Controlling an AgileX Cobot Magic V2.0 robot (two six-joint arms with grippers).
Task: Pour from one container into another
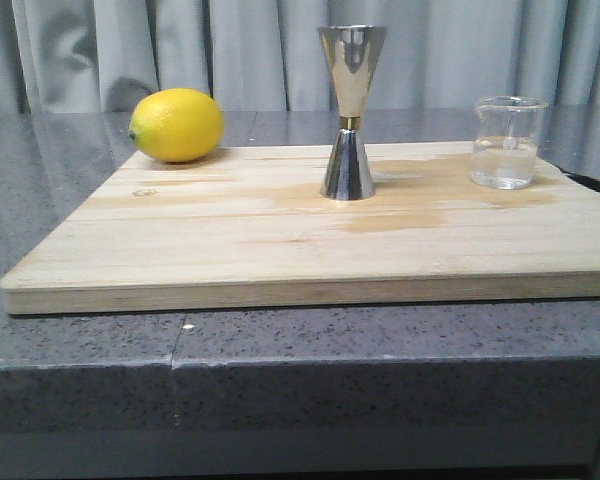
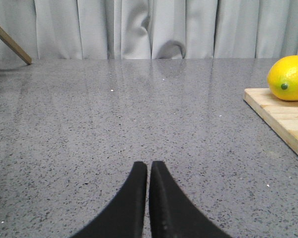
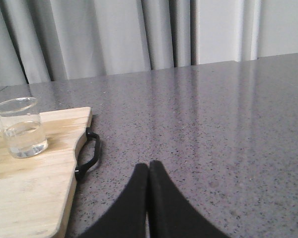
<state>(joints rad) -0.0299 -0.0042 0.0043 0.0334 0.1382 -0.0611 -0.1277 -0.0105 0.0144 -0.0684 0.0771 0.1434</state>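
Observation:
A steel hourglass-shaped jigger point(image 1: 351, 110) stands upright at the middle of the wooden cutting board point(image 1: 280, 250). A small clear glass beaker point(image 1: 506, 142) with a little water stands at the board's right end; the right wrist view also shows the beaker point(image 3: 21, 127). Neither gripper appears in the front view. My left gripper point(image 2: 148, 165) is shut and empty over bare grey counter, left of the board. My right gripper point(image 3: 149, 165) is shut and empty over the counter, right of the board's black handle point(image 3: 88, 153).
A yellow lemon point(image 1: 176, 125) rests at the board's far left corner, and the left wrist view shows the lemon point(image 2: 289, 78) too. Grey curtains point(image 1: 180, 50) hang behind the speckled counter point(image 1: 280, 345). A wooden slat point(image 2: 10, 39) leans at the far left.

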